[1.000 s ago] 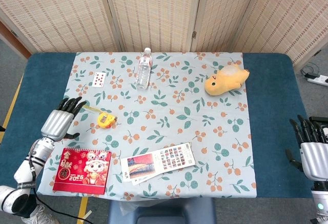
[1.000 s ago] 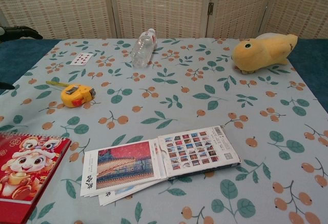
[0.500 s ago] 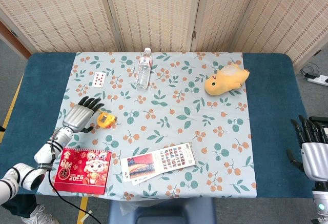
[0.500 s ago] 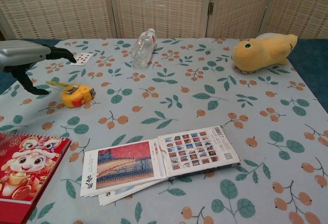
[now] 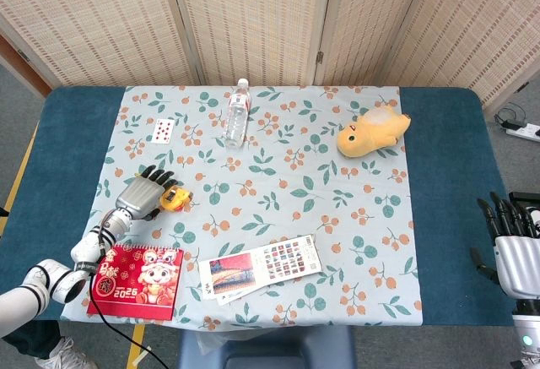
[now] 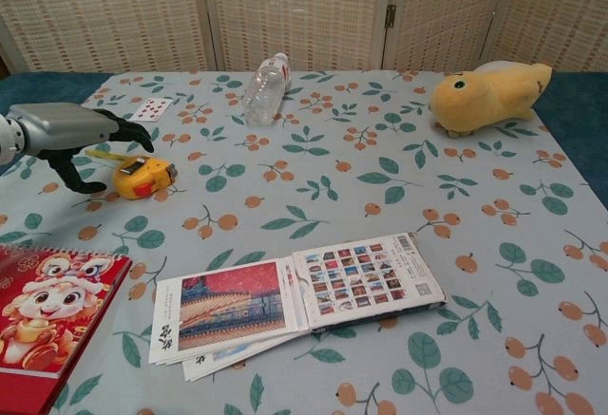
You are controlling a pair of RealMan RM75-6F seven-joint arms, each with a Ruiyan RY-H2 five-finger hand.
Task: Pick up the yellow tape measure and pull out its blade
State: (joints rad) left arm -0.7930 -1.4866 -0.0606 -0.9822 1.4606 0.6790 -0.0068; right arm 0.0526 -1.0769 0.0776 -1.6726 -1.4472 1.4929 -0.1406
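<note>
We see one yellow tape measure (image 6: pixel 143 177) lying flat just right of our left hand (image 6: pixel 78 134), its long axis running left to right, with a short length of blade (image 6: pixel 106 156) pointing out toward and under that hand. The left hand hovers with fingers spread, gripping nothing. Our right hand (image 5: pixel 513 246) waits far off to the right, fingers apart, holding nothing.

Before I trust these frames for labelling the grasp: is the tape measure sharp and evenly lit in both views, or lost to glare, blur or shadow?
Head view: even light, no glare, tape measure small but sharp beside the left robot hand. Chest view: tape measure larger, crisp, only a soft shadow beneath; left robot hand in focus, no motion blur.
</note>
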